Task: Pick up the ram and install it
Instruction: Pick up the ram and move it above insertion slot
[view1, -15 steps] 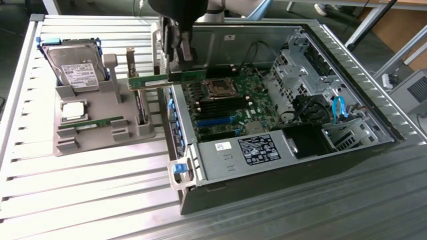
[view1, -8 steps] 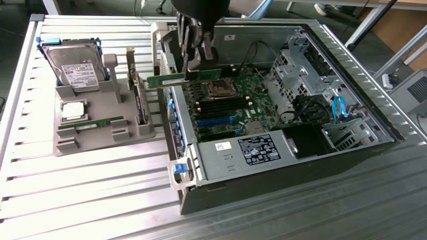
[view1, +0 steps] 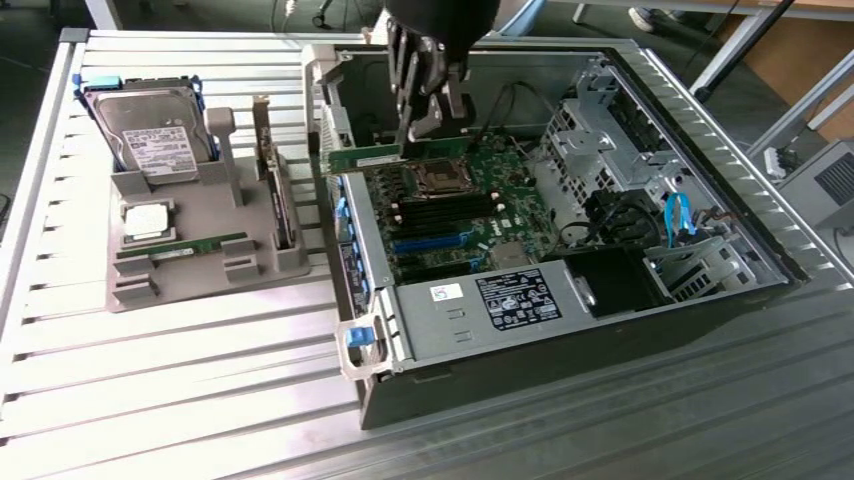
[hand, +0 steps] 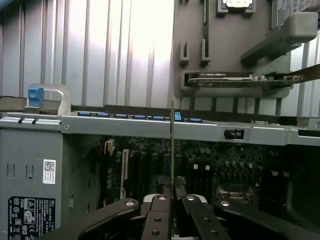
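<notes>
Black gripper (view1: 430, 122) hangs over the open black-and-silver computer case (view1: 721, 160) lying on its side. Its fingers are clamped on the long thin green ram stick (view1: 367, 157), held level just above the green motherboard (view1: 461, 215), beside the black CPU socket (view1: 434, 180). On the exterior view's left, a grey plastic holder (view1: 187, 285) on the slatted metal table (view1: 160, 380) carries 1 silver hard drive (view1: 150, 135), 1 square silver processor chip (view1: 144, 221) and 1 more green stick (view1: 180, 247).
</notes>
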